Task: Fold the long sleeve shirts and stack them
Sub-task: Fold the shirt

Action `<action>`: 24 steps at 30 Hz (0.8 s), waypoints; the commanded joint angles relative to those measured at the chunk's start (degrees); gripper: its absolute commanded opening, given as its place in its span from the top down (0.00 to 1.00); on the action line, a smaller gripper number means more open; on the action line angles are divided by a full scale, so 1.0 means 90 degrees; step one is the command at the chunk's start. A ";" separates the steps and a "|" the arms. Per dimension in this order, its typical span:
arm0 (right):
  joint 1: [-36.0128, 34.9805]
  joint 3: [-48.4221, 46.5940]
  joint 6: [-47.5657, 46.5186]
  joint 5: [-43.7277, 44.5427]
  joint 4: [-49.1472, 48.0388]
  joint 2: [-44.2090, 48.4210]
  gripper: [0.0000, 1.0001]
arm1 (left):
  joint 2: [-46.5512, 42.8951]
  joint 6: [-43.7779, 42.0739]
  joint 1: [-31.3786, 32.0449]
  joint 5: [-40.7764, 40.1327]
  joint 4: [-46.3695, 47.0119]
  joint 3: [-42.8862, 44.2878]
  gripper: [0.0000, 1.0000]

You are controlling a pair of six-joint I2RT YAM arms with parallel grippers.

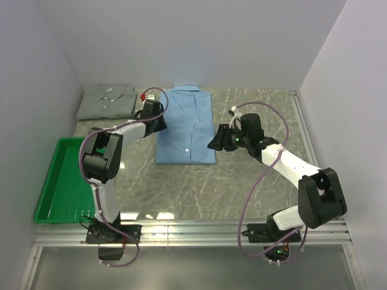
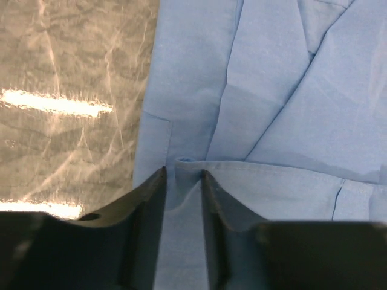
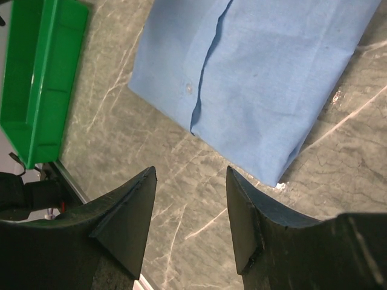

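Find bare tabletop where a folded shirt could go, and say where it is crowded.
Free: the table between the blue shirt and the arm bases, and the back right corner beyond the right hand. Crowded: back left, with the grey-green shirt, and the left hand at the blue shirt's edge.

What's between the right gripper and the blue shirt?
Only bare marble tabletop, seen in the right wrist view; the right gripper stands open, short of the blue shirt.
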State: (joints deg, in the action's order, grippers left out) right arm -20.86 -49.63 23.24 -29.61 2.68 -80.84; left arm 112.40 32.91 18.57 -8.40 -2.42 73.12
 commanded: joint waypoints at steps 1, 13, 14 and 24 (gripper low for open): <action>-0.0016 -0.0052 -0.0122 0.0008 -0.0092 -0.0012 0.43 | 0.0118 -0.0199 -0.0071 0.0182 0.0044 0.0322 0.67; 0.0042 -0.0726 0.0327 0.0652 -0.0288 -0.0695 0.42 | 0.0070 0.0035 -0.0393 0.0748 0.0220 -0.0038 0.78; 0.0072 -0.0775 0.0376 0.0711 -0.0520 -0.0763 0.40 | 0.0031 0.0055 -0.0393 0.0787 0.0403 -0.0077 0.73; 0.0648 -0.1848 0.0766 0.0702 -0.0883 -0.2462 0.40 | -0.0038 0.0230 -0.0481 0.1236 0.0717 -0.0361 0.50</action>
State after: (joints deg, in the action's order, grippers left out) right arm -16.64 -62.50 28.73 -23.42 -2.28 -99.46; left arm 113.43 34.15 14.63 -0.01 0.78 70.48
